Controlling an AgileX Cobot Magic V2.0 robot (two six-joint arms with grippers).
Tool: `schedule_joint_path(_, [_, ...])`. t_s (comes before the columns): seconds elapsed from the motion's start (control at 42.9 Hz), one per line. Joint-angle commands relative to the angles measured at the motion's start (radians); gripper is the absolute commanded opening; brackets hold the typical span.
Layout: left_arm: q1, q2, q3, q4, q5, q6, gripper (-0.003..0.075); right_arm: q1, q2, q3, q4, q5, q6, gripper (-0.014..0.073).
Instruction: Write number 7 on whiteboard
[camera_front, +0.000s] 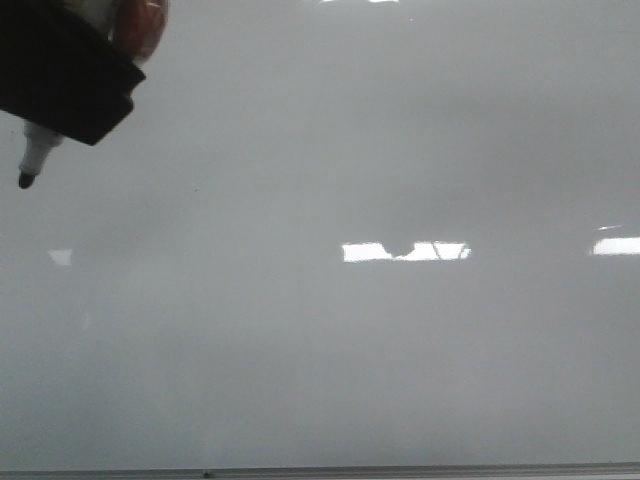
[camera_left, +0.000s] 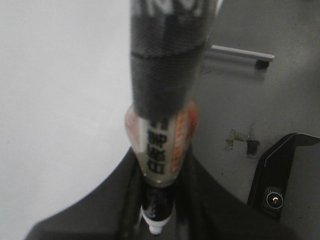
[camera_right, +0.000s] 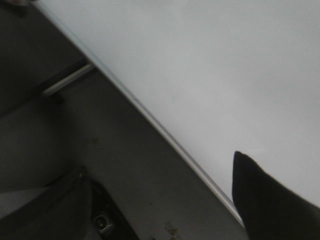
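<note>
The whiteboard (camera_front: 380, 150) fills the front view, glossy pale grey with bright light reflections. The number 7 is out of view. My left gripper (camera_front: 70, 80) hangs over the board's far left corner, shut on a marker (camera_front: 38, 150) whose dark tip points down, well above the surface. The left wrist view looks down the marker's barrel (camera_left: 160, 140), held between the dark fingers of the left gripper (camera_left: 157, 200), with the board (camera_left: 60, 100) beside it. My right gripper (camera_right: 160, 210) is open over the board's framed edge (camera_right: 165, 135). One of its dark fingers (camera_right: 270, 200) shows over the whiteboard (camera_right: 210, 60).
The board's thin grey frame (camera_front: 400, 471) runs along the near side. Beside the board lies a dark grey surface with a black housing that has a round socket (camera_left: 274, 200) (camera_right: 100, 222), a light grey bar (camera_left: 240, 52) and scraps of tape (camera_left: 240, 142).
</note>
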Motion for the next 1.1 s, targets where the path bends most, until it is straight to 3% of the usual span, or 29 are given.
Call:
schedule_joint_path(0.0, [-0.056, -0.015, -0.033, 0.001, -0.051, 0.003, 0.0020, 0.069, 0.074, -0.089, 0.123, -0.015, -0.106, 0.0594])
schedule_joint_path(0.21, [-0.091, -0.015, -0.033, 0.001, -0.051, 0.003, 0.0020, 0.195, 0.229, -0.214, 0.222, -0.028, -0.196, 0.0594])
schedule_joint_path(0.443, [-0.091, -0.015, -0.033, 0.001, -0.055, 0.003, 0.0020, 0.303, 0.387, -0.332, 0.226, -0.041, -0.217, 0.0594])
schedule_joint_path(0.723, [-0.091, -0.015, -0.033, 0.001, -0.055, 0.003, 0.0020, 0.346, 0.484, -0.399, 0.226, -0.043, -0.221, 0.0581])
schedule_joint_path(0.817, [-0.091, -0.015, -0.033, 0.001, -0.055, 0.003, 0.0020, 0.346, 0.490, -0.400, 0.226, -0.039, -0.221, 0.0485])
schedule_joint_path(1.073, [-0.091, -0.015, -0.033, 0.001, -0.062, 0.001, 0.0020, 0.346, 0.490, -0.400, 0.226, -0.029, -0.221, 0.0069])
